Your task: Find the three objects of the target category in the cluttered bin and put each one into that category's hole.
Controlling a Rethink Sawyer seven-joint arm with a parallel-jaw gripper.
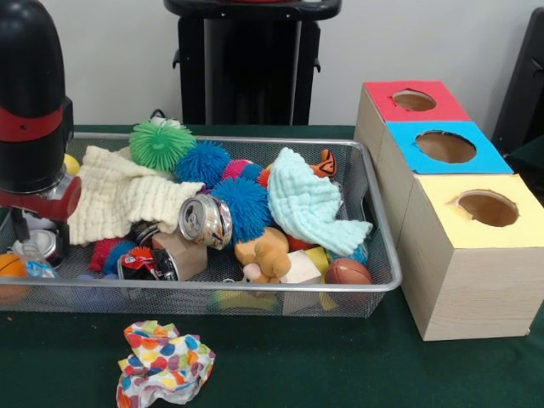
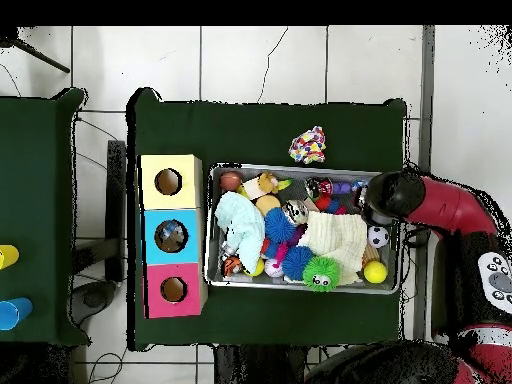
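My gripper (image 1: 38,240) hangs low over the left end of the wire mesh bin (image 1: 387,285), under the arm's black and red wrist; in the overhead view the gripper (image 2: 378,200) is at the bin's (image 2: 305,288) right end. A silvery object sits right under it, and contact is hidden. The bin holds a cream cloth (image 1: 119,191), a pale blue cloth (image 1: 310,204), a green spiky ball (image 1: 161,143), blue spiky balls (image 1: 240,204), a crushed can (image 1: 206,221) and a plush animal (image 1: 265,252). To the right stand the red-topped box (image 1: 414,100), the blue-topped box (image 1: 445,146) and the yellow-topped box (image 1: 486,207), each with a round hole.
A crumpled polka-dot cloth (image 1: 163,361) lies on the green table in front of the bin, outside it. A small brown ball (image 1: 347,272), a brown block (image 1: 180,253), an orange ball (image 1: 12,268) and a yellow ball (image 2: 375,271) also lie in the bin.
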